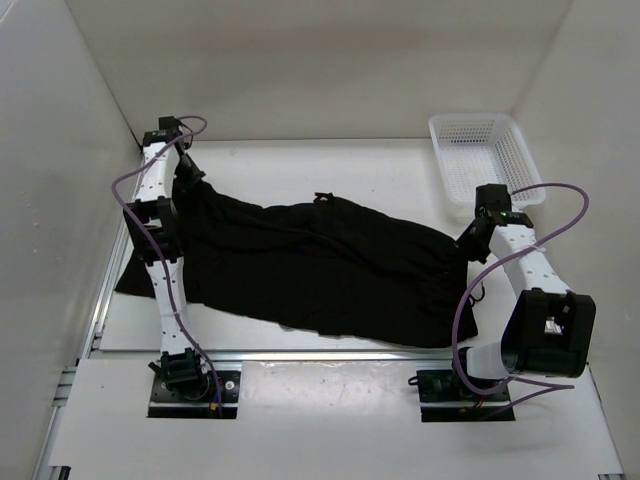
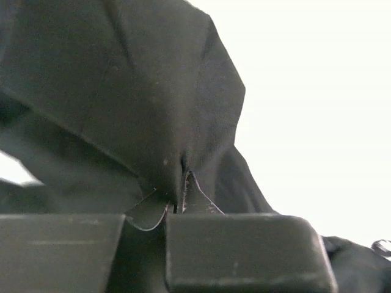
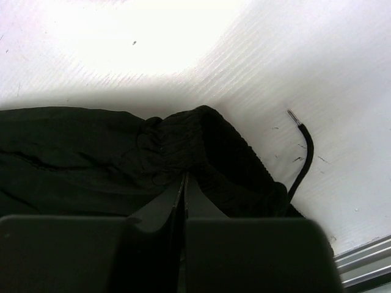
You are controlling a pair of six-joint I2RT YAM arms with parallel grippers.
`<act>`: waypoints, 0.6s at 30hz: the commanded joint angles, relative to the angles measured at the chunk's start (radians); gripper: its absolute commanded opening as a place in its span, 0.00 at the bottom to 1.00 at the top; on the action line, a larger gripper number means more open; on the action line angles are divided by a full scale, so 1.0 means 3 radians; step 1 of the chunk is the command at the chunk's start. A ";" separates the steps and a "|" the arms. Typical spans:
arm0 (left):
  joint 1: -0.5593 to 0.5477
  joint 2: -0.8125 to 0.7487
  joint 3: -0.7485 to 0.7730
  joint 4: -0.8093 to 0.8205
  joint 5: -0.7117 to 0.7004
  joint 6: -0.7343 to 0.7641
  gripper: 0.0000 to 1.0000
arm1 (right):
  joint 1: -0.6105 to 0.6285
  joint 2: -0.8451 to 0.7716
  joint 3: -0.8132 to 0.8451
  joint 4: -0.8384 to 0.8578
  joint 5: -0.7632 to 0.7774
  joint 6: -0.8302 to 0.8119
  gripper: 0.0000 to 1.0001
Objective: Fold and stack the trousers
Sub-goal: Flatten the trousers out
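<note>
Writing: a pale sticker (image 1: 553, 325) on the right arm's dark housing, too small to read.
Trousers: the black trousers (image 1: 320, 270) lie spread across the white table (image 1: 300, 165), from far left to near right.
Left gripper: the left gripper (image 1: 186, 172) is at the far-left end of the cloth, its fingers (image 2: 195, 198) pressed together on a pinched fold that hangs bunched from it.
Right gripper: the right gripper (image 1: 468, 240) is at the right end, closed tight on the ribbed waistband (image 3: 208, 146).
Drawstring: a black cord (image 3: 305, 159) with a pale tip trails onto the table just right of that grip.
Basket: the white mesh basket (image 1: 480, 150) stands at the far right corner, apart from the cloth.
</note>
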 commanded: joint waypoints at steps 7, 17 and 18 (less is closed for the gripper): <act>0.0249 -0.1276 0.0574 0.0129 0.0161 0.0050 0.10 | -0.0261 -0.0355 0.0276 -0.0153 0.0039 -0.0046 0.00; 0.0454 -0.0982 0.0364 0.0457 0.0698 0.0121 0.55 | -0.0420 -0.0274 0.0512 -0.0087 -0.0108 -0.0046 0.00; 0.0500 -0.0874 0.0334 0.0411 0.0765 0.0121 0.78 | -0.0420 -0.0198 0.0512 -0.0087 -0.0109 -0.0046 0.01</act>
